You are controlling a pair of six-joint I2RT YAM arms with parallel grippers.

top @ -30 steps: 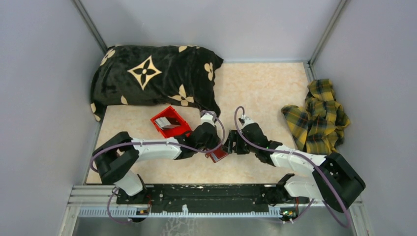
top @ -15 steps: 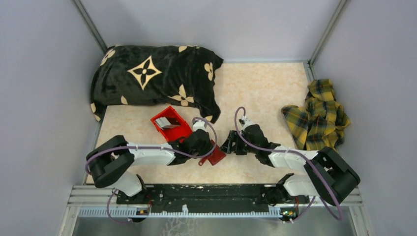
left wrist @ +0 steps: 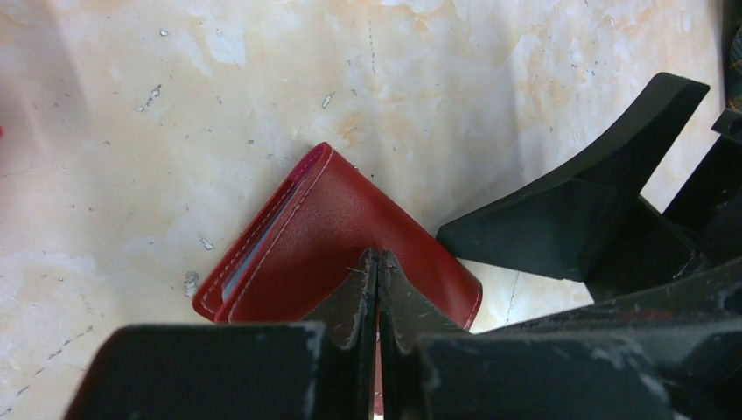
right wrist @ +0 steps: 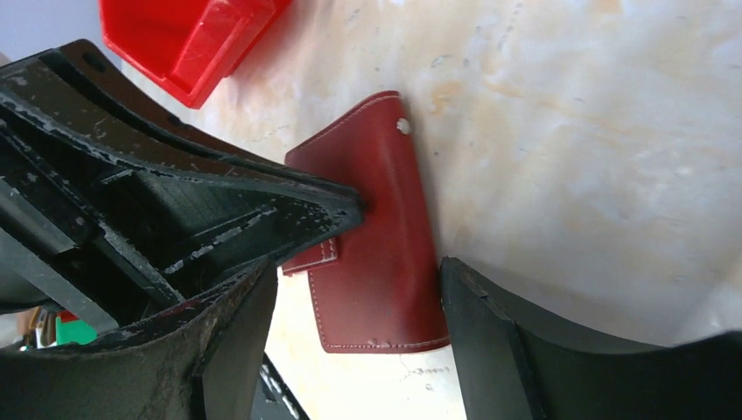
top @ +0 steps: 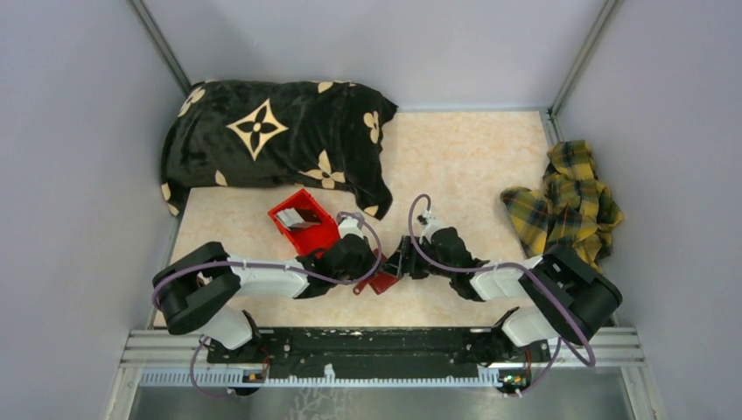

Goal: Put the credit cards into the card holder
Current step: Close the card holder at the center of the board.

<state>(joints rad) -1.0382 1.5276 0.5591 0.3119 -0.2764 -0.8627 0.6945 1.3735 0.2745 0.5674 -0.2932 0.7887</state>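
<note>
One bench [top: 472, 166], pale marbled top, walled on three sides. Black blanket [top: 262, 131] with tan flower marks heaped across back left corner. Yellow plaid cloth [top: 569, 206] bunched against right wall, well apart from the work.

Left arm [top: 262, 273] and right arm [top: 512, 282] both reach inward and meet near bench centre, toward the front edge.

Red plastic bin [top: 325, 234] sits just in front of the blanket, just behind the left arm's wrist. Credit cards [top: 300, 219] are inside it, pale grey-white, leaning; count not readable.

Left hand [left wrist: 377, 262]: fingers pressed together, tips resting on top of the card holder [left wrist: 350, 219]. Right hand [right wrist: 354, 271]: fingers spread wide apart, one on each side of the card holder, neither seen pressing on it.

Card holder dark red, folded shut, between the two hands and in front of the bin, close to it but apart. Appears to lie on the bench; cannot tell whether any part is raised. Left wrist view shows pale stitching along its edge and a strip of blue-grey lining at the fold opening. Right wrist view shows a short strap tab [right wrist: 319, 254] poking out beside the left hand's fingertip, and a small pale snap stud [right wrist: 402, 125] near the far corner.
</note>
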